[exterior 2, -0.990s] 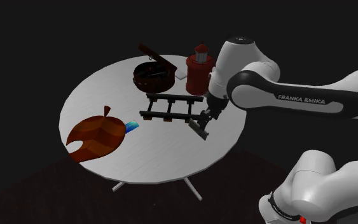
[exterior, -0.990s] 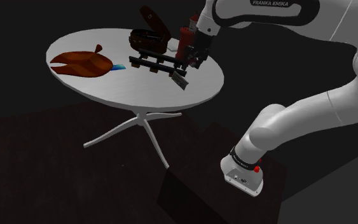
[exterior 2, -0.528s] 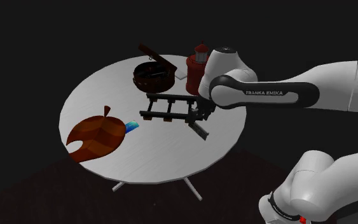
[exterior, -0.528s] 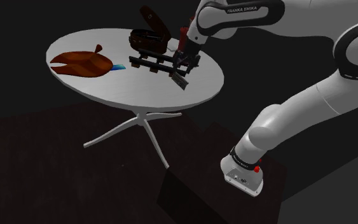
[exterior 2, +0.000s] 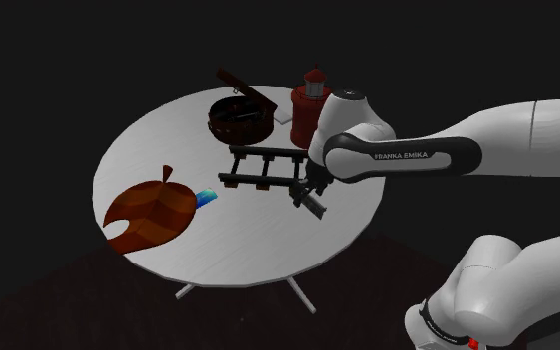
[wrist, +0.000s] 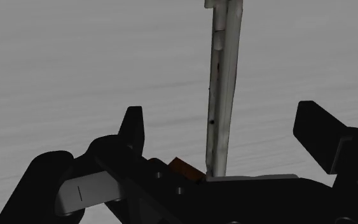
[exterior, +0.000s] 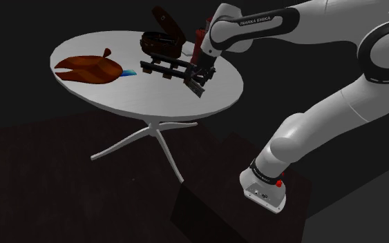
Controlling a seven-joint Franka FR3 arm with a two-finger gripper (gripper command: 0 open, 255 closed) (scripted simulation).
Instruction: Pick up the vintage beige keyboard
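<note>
Brand, shoulder view: "FRANKA EMIKA" in white capitals stands on the dark band of the forearm link. The words run along the link and slant upward toward that view's right.
Brand, second exterior view: the same words, "FRANKA EMIKA", stand white on the dark band of the forearm link, running almost level.
Mark, wrist view: one short dark upright stroke stands on a pale grey plate at the base of the gripper. It reads as a plain stroke, not as a letter or numeral.
</note>
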